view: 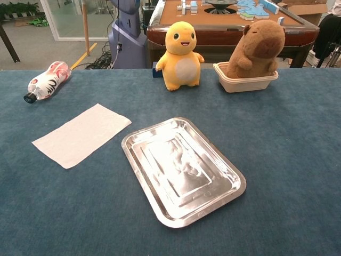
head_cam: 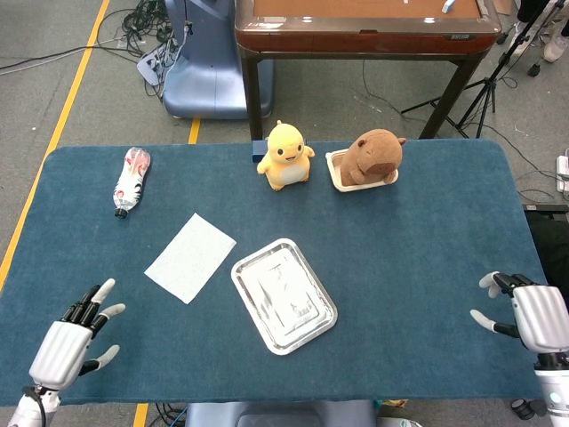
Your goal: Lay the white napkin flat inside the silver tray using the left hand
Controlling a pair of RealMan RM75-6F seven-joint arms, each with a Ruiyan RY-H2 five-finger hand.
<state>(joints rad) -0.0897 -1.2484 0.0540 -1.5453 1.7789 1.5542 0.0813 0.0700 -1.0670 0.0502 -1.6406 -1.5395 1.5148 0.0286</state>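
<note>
Robot test lab or workshop: bare concrete floor [head_cam: 53,53] with yellow tape line [head_cam: 53,133], loose cables [head_cam: 147,22], tripod [head_cam: 484,89], blue machine base [head_cam: 209,67] (another robot's, perhaps), blue-carpeted work surface [head_cam: 427,231].

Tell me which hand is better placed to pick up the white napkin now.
Left. The left hand is open near the table's front-left corner, on the same side as the white napkin, which lies flat left of the silver tray. The right hand sits at the far right edge, beyond the tray.

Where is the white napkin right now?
In the head view, the napkin lies flat on the table, just left of the silver tray, below the bottle.
</note>
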